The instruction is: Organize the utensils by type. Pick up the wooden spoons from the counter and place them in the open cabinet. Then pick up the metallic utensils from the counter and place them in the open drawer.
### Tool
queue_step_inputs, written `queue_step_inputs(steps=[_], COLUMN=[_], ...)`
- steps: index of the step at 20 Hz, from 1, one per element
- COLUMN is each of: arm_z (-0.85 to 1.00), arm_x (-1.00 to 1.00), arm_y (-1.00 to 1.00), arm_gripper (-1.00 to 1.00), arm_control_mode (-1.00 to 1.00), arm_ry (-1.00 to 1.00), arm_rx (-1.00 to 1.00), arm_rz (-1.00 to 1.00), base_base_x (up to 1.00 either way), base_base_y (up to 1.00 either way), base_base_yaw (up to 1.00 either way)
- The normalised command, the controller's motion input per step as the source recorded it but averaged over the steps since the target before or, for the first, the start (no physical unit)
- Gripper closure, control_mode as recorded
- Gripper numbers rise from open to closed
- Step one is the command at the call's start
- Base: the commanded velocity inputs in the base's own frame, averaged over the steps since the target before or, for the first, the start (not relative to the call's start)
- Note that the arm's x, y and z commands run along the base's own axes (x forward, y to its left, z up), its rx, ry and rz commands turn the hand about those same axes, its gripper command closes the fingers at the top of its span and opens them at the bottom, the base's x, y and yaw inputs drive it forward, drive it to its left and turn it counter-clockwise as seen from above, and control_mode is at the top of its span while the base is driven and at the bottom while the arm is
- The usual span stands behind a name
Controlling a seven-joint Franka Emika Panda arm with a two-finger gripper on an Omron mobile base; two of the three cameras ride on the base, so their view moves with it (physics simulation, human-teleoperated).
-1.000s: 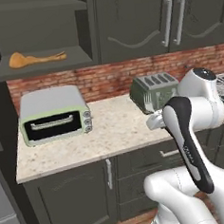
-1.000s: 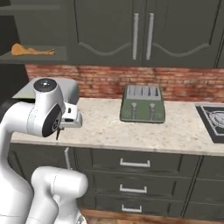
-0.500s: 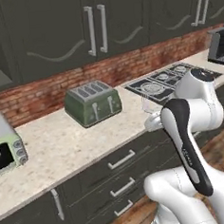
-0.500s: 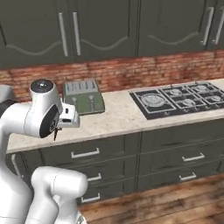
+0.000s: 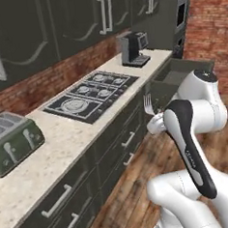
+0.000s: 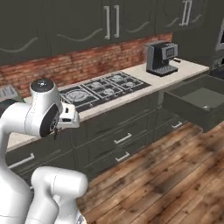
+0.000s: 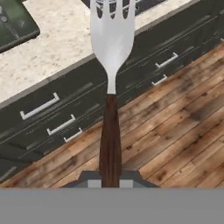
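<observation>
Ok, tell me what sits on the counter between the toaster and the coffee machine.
In the left base view, the gas hob lies between the toaster and the coffee machine; the counter is otherwise bare there.

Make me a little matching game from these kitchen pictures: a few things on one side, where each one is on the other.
Things:
1. fork
2. coffee machine
3. toaster
4. drawer

Places or states:
A. pulled open, right of the stove
B. on the counter, left of the stove
C. held upright by the robot
D. on the counter, right of the stove

Pairs: 1-C, 2-D, 3-B, 4-A
</observation>
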Motion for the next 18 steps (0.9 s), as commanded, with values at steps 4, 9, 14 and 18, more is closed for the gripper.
queue_step_inputs(steps=[4, 9, 14, 18], arm_z=[0.00, 0.00, 0.00, 0.00], arm_x=[0.00, 0.00, 0.00, 0.00], arm_y=[0.00, 0.00, 0.00, 0.00], arm_gripper=[1.00, 1.00, 1.00, 1.00], arm_control_mode=[1.00, 1.00, 1.00, 1.00], arm_ry=[0.00, 0.00, 0.00, 0.00], arm_rx=[0.00, 0.00, 0.00, 0.00], arm_rz=[0.00, 0.00, 0.00, 0.00], base_base_x=[0.00, 0.05, 0.16, 0.08], base_base_y=[-0.67, -0.45, -0.07, 0.09], base_base_yaw=[-0.67, -0.67, -0.66, -0.57])
